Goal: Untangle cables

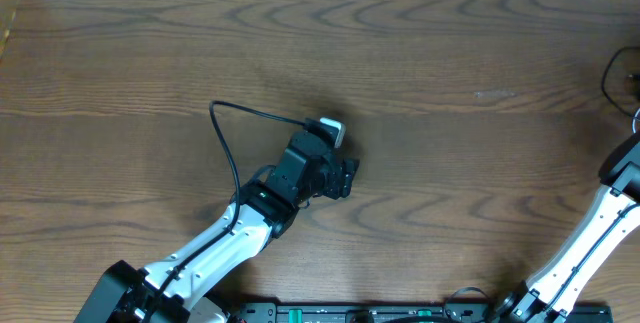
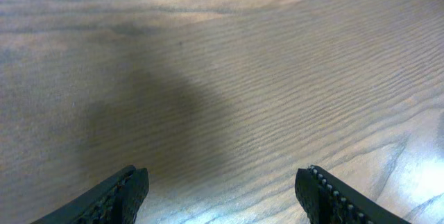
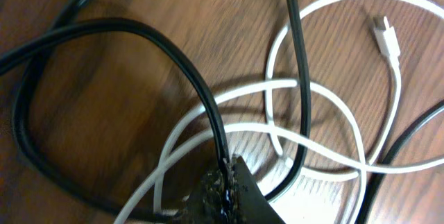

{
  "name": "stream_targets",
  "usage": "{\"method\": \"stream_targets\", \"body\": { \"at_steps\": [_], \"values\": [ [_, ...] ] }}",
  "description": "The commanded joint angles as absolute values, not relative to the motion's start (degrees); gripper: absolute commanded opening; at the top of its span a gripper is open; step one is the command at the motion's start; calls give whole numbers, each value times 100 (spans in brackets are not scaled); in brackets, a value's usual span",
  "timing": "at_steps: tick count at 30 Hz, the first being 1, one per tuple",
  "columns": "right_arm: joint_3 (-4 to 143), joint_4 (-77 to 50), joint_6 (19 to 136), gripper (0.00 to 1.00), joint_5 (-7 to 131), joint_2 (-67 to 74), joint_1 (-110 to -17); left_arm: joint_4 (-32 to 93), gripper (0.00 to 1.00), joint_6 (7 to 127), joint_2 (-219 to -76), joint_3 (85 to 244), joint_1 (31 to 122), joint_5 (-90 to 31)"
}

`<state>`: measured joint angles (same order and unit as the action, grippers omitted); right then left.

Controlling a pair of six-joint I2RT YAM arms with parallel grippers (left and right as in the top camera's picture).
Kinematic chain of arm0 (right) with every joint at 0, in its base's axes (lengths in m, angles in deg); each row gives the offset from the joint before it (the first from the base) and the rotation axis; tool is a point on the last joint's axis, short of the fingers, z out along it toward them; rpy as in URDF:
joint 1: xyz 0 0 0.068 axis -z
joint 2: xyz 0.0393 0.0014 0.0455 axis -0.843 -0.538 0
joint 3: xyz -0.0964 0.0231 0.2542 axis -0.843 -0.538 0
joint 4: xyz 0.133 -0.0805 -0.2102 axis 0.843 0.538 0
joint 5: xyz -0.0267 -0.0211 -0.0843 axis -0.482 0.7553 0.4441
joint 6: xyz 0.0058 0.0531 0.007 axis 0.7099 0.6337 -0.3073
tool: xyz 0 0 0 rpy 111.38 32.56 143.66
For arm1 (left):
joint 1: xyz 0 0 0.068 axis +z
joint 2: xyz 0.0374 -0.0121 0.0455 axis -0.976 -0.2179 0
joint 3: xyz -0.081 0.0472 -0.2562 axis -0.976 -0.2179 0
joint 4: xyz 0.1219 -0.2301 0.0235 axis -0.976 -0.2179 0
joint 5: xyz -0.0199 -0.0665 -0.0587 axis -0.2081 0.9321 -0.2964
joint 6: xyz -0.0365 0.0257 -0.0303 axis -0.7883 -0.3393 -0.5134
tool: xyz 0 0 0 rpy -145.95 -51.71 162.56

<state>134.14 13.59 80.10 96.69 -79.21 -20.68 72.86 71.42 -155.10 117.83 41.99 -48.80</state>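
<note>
In the right wrist view, a tangle of cables lies on the wood. A black cable (image 3: 173, 50) loops across several turns of a white cable (image 3: 326, 113), whose white plug end (image 3: 385, 37) lies at the upper right. My right gripper (image 3: 225, 179) is shut on the black cable where it crosses the white loops. In the overhead view only a black loop (image 1: 608, 75) shows at the right edge, and the right gripper is out of frame there. My left gripper (image 2: 222, 189) is open and empty over bare wood, at mid-table in the overhead view (image 1: 342, 178).
The wooden table (image 1: 400, 53) fills the view. The left arm's own black wire (image 1: 235, 113) arcs out to its left. The right arm (image 1: 590, 233) reaches up along the right edge. A second black cord (image 3: 395, 151) passes at the right of the tangle.
</note>
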Motion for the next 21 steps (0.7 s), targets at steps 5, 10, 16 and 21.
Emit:
{"method": "stream_targets", "body": {
  "at_steps": [5, 10, 16, 21],
  "values": [
    [13064, 729, 7757, 2, 8672, -7972, -2050, 7430, 74, 7236, -15503, 11778, 4193, -4913],
    [13064, 449, 7521, 6, 8073, -7972, -2123, 7430, 74, 7236, -15503, 11778, 4191, -4913],
    [13064, 277, 7418, 7, 7739, -7972, -2247, 7432, 74, 7236, -15503, 11778, 4193, -4913],
    [13064, 473, 7586, 7, 7957, -7972, -2300, 7430, 74, 7236, -15503, 11778, 4193, -4913]
  ]
}}
